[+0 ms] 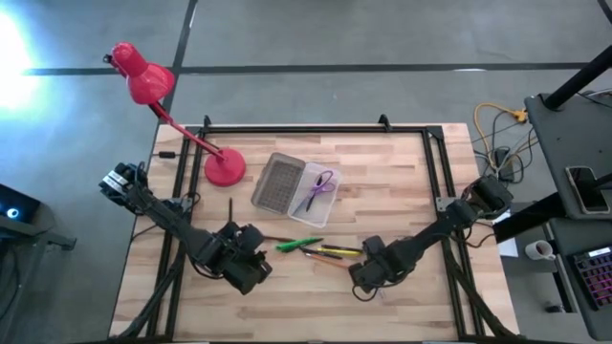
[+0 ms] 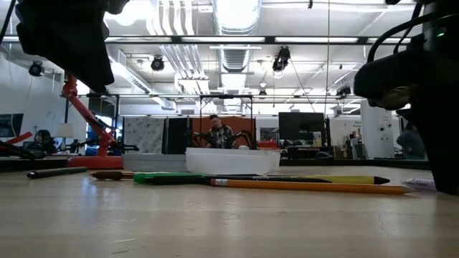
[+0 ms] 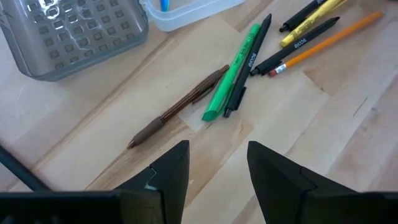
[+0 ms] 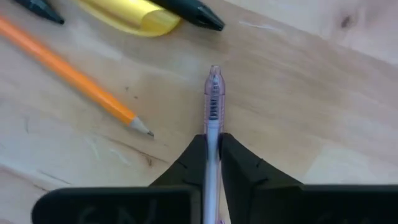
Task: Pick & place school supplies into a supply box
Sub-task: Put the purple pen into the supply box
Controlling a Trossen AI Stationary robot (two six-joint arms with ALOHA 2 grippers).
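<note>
The supply box (image 1: 292, 186) lies open on the table, with a grey ribbed half (image 3: 68, 34) and a clear half that holds the purple-handled scissors (image 1: 320, 189). Just in front of the box lie a brown pen (image 3: 180, 106), a green marker (image 3: 233, 71), a dark pen (image 3: 249, 62), a yellow marker (image 4: 127, 15) and an orange pencil (image 4: 74, 78). My left gripper (image 3: 217, 149) hovers open just short of the brown pen and green marker. My right gripper (image 4: 213, 140) is shut on a clear purple pen (image 4: 214, 93). My right gripper pinches the clear purple pen between its two fingers, on the shaft (image 4: 213, 124) behind the writing end. The pen lies along the fingers and sticks out ahead of them. Whether its free end (image 4: 214, 71) rests on the table, I cannot tell.
A red desk lamp (image 1: 177, 115) stands on the table's far left corner. A separate dark pen (image 1: 229, 208) lies left of the box. Bare wood lies right of the box and along the near edge. A black frame (image 1: 316, 127) borders the table.
</note>
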